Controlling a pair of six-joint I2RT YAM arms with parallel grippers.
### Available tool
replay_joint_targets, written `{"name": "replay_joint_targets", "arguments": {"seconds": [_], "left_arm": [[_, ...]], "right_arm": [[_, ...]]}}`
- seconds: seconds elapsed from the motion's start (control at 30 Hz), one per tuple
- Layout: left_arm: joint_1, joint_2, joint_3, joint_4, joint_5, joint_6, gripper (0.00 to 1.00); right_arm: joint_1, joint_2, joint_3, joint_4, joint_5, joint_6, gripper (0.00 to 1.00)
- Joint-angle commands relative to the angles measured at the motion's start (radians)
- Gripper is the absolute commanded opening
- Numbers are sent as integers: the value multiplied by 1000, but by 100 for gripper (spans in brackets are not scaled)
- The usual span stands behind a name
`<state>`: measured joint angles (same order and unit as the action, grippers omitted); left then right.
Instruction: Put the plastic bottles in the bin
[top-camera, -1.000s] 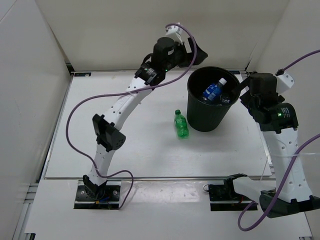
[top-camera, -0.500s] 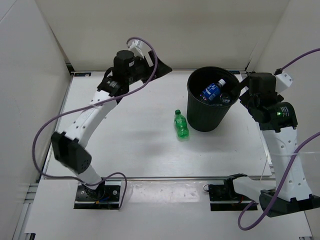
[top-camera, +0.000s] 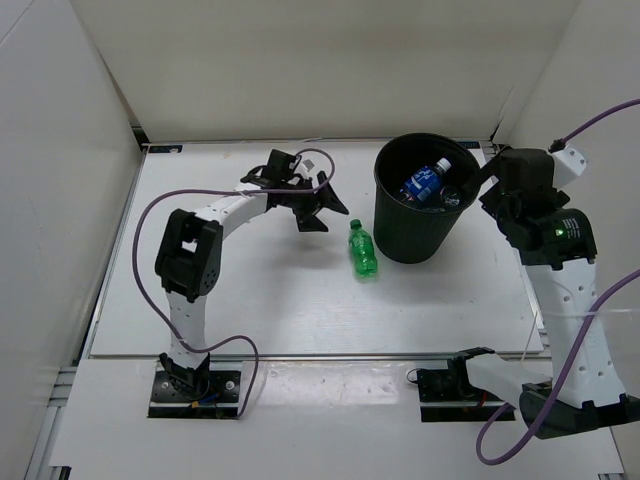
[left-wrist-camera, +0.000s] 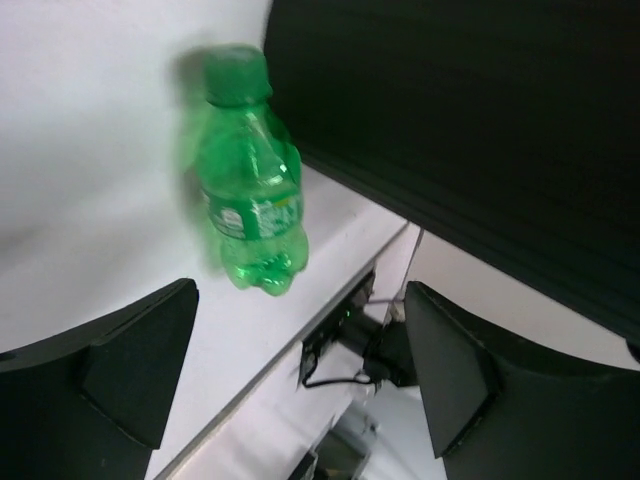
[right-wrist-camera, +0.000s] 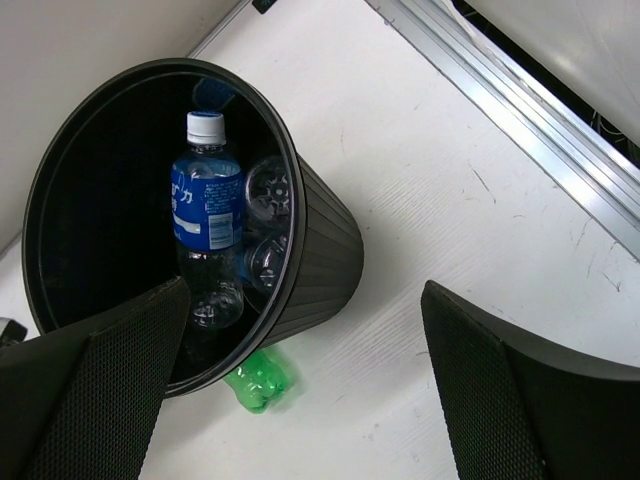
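Just ahead of left gripper (top-camera: 332, 219), green bottle (top-camera: 363, 249), beside bin (top-camera: 410, 238)

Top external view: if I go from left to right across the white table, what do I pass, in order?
left gripper → green bottle → bin → right arm. The bottles inside the bin overlap it, so they have no place of their own in the order.

Green bottle (left-wrist-camera: 247, 190) beside black bin (left-wrist-camera: 480, 120)
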<state>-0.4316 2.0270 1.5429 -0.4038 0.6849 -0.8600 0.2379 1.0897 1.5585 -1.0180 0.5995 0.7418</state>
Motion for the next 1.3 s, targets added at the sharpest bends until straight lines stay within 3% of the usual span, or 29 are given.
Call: {"name": "replay_joint_targets", "arguments": {"seconds": [0.0,0.33,0.53,0.8,1.0,1.23,1.27], "left_arm": [[-50,18,32,11,85,41,97],[-120,122,65,-27,65,98,98],[-130,186,169,-59,44,107,98],[-170,340,436,-210,22,153,95],[-170,340,390,-236,22,174,94],[-170,340,349,-236,44,184,86],[-170,340,338,-236,53,184,80]], "right_arm": [[3,-16,-9,39,28,-25,100],[3,-16,-18,48,28,-53,100],[3,-16,-37,68,-35,-74,100],[3,13,-37,68,-64,-74,100],[3,13,-67,68,-64,-65,100],[3,4,-90,68,-44,-56,100],[3,4,-100,68,-44,-56,100]]}}
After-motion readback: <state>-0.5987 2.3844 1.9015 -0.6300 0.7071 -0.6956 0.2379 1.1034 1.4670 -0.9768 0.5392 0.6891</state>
